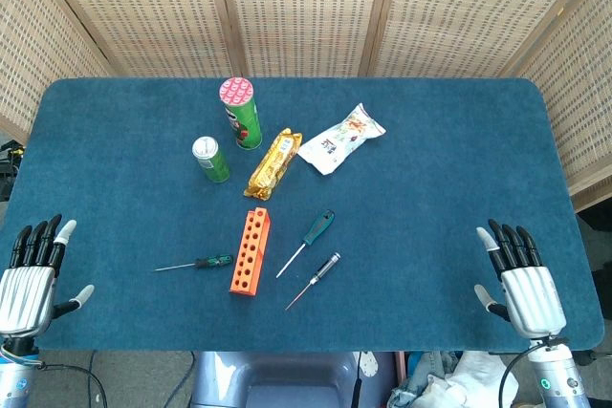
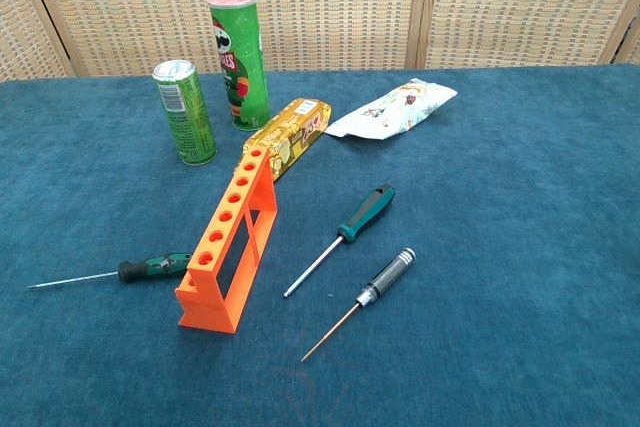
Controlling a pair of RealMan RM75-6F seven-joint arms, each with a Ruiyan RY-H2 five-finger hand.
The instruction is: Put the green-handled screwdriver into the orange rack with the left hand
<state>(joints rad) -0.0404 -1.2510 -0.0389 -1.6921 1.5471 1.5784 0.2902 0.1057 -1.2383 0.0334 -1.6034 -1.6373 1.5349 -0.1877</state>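
1. Green-handled screwdriver (image 1: 308, 243): lies flat on the blue table (image 1: 459, 169), just right of the orange rack, handle toward the far right, tip toward the near left. Nothing touches it. Chest view shows it at (image 2: 345, 234).
2. Orange rack (image 1: 251, 250): upright on the table, a long strip with 1 row of round holes on top, all empty; also at (image 2: 228, 243).
3. Small screwdriver (image 1: 196, 263): dark green-and-black handle, lies left of the rack with the handle end nearest the rack and the thin shaft pointing left.
4. Black-handled precision driver (image 1: 314, 280): lies right of and near the green-handled screwdriver, roughly parallel to it.
5. Left hand (image 1: 31, 274): at the near left table edge, well apart from every tool, fingers spread and extended, holding nothing.
6. Right hand (image 1: 521, 279): at the near right edge, fingers spread, holding nothing.
7. Tall green crisp tube (image 1: 242, 113): upright, beyond the rack.
8. Green can (image 1: 210, 159): upright, left of the tube.
9. Yellow snack pack (image 1: 273, 164): lies between the can and the white snack bag (image 1: 340, 139).
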